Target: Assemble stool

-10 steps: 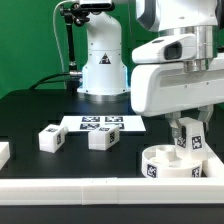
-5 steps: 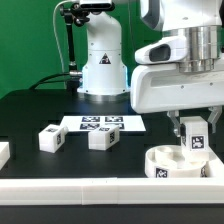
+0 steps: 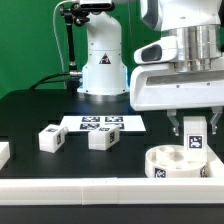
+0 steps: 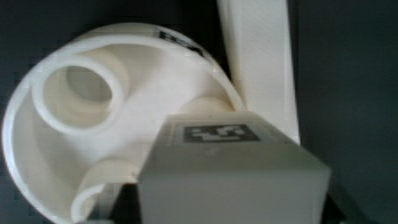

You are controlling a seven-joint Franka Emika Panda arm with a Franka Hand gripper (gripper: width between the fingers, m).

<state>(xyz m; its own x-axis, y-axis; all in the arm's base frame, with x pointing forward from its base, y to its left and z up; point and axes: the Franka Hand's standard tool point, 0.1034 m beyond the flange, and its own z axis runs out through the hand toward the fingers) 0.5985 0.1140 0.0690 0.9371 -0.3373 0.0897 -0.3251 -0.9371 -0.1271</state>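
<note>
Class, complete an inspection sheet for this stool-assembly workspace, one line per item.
Surface: black table, white rail along its front.
Job's things: seat by the rail; held leg over it, contact unclear; loose leg and second loose leg near the marker board.
Clutter: nothing seen.
Grippers: gripper shut on the held leg.
Cables: what looks like a dark cable on a stand behind.
Surroundings: arm's base, green backdrop.

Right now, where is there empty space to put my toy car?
At the exterior view's left, the table is bare between the robot base and the first leg block. A thin strip is free between that block, the second leg block and the front rail. The exterior view's right is crowded: the end effector holds a leg at the seat.
</note>
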